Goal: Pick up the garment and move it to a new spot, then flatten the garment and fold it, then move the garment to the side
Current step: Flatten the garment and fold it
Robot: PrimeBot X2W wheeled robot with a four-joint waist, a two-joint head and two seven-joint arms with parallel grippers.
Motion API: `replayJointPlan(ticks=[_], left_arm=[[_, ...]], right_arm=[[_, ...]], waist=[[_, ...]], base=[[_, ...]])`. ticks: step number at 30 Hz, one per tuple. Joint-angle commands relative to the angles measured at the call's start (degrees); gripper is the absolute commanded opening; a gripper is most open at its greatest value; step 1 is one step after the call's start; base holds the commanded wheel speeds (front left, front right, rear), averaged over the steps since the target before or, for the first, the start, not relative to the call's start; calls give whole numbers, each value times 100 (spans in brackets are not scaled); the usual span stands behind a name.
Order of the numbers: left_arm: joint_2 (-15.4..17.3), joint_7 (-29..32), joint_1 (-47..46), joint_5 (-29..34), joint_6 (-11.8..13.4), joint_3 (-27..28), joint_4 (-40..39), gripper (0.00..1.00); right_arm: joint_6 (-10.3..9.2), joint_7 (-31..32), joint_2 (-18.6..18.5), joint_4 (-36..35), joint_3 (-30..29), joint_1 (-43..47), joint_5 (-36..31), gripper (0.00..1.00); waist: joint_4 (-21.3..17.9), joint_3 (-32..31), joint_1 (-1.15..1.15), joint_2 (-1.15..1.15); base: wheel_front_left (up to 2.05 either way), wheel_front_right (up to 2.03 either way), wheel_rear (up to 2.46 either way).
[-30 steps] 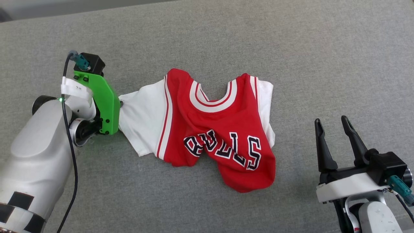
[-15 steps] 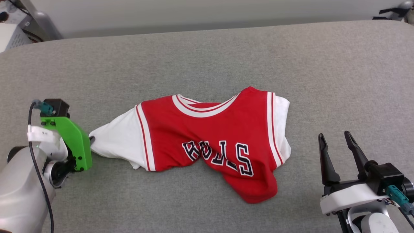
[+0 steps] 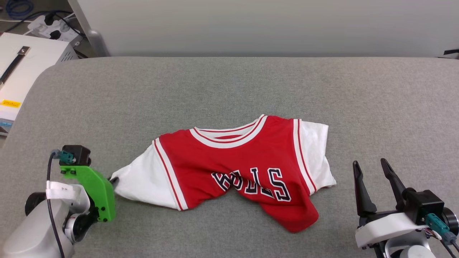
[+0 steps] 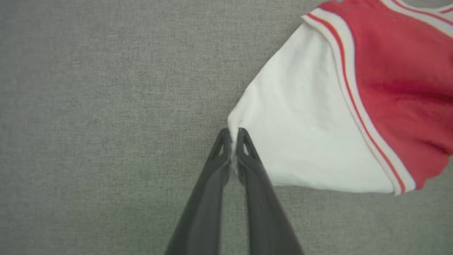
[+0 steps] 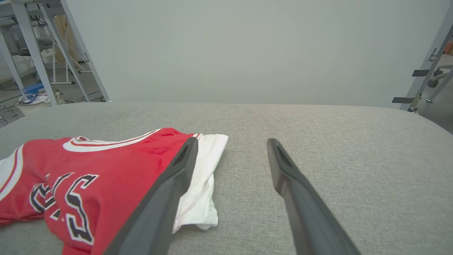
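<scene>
Rumpled red-and-white garment (image 3: 244,172), lettering creased

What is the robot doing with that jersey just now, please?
The left gripper is shut on the garment, pinching the tip of its white sleeve. The garment lies rumpled on the grey table. The right gripper is open near the other sleeve, holding nothing. Flattening and folding are not yet done.

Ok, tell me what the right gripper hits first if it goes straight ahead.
Likely nothing: the right gripper, open, points over bare grey padding, with the shirt lying just off to its left. Depth is unclear.
</scene>
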Motion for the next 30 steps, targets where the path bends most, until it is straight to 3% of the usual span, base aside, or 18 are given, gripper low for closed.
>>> replayJointPlan(ticks=[1,8,11,14,18,22,30], left_arm=[[-61,-204,34,78,72,27,-121,100],[-161,-1849,63,751,170,52,-969,100],[-163,-2630,217,1157,357,32,-1351,100],[-227,-3014,446,1380,562,82,-1743,100],[-421,-3162,813,1569,910,359,-2348,100],[-675,-3177,1211,1880,1096,687,-2936,100],[-1119,-3179,1572,2350,879,1074,-3190,100]], right_arm=[[-3,-35,-14,13,-34,27,-25,100],[-3,81,-14,-40,-188,83,-193,100],[-3,350,-30,-121,-172,82,-282,100],[-3,775,-181,-219,-101,51,-262,100],[-3,1736,-570,-320,92,-59,-169,100],[-3,3140,-991,-370,249,-285,158,100],[-3,5659,-1387,-293,383,-977,1017,100]], waist=[[75,-77,0,0],[297,-236,0,0],[406,-323,0,0],[508,-353,0,0],[658,-308,0,0],[813,-238,0,0],[1118,7,0,0]], base=[[0,0,0],[0,0,0],[0,0,0],[0,0,0],[0,0,0],[0,0,0],[0,0,0]])
